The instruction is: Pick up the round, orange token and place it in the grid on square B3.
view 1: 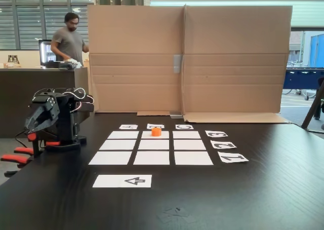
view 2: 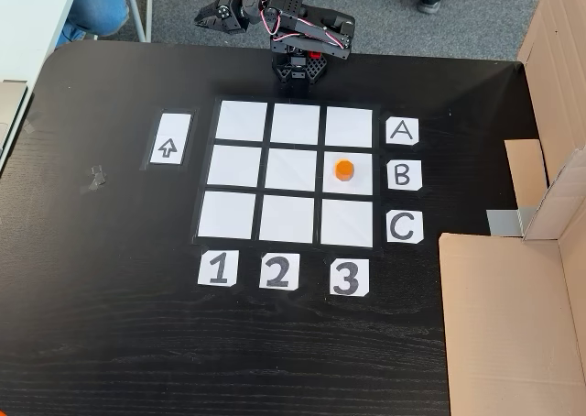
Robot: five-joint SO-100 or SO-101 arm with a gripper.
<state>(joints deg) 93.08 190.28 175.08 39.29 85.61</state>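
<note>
The orange token (view 2: 343, 170) (view 1: 156, 131) stands upright on square B3 (view 2: 359, 186) (view 1: 165, 135), the white rectangle in line with the B card (view 2: 404, 175) and the 3 card (view 2: 349, 278). The grid (view 2: 295, 170) (view 1: 152, 157) of white paper rectangles lies flat on the black table. My gripper (view 2: 205, 16) (view 1: 34, 124) is folded back at the arm's base, well away from the grid. It hangs off the table edge with its jaws together and nothing in them.
A white strip with a black arrow (view 2: 168, 147) (view 1: 123, 181) lies beside the grid. A tall cardboard wall (view 1: 187, 58) (view 2: 513, 324) stands past the lettered cards. Red-orange clamp handles (view 1: 15, 158) stick out by the arm base. A person (view 1: 70, 40) stands far behind.
</note>
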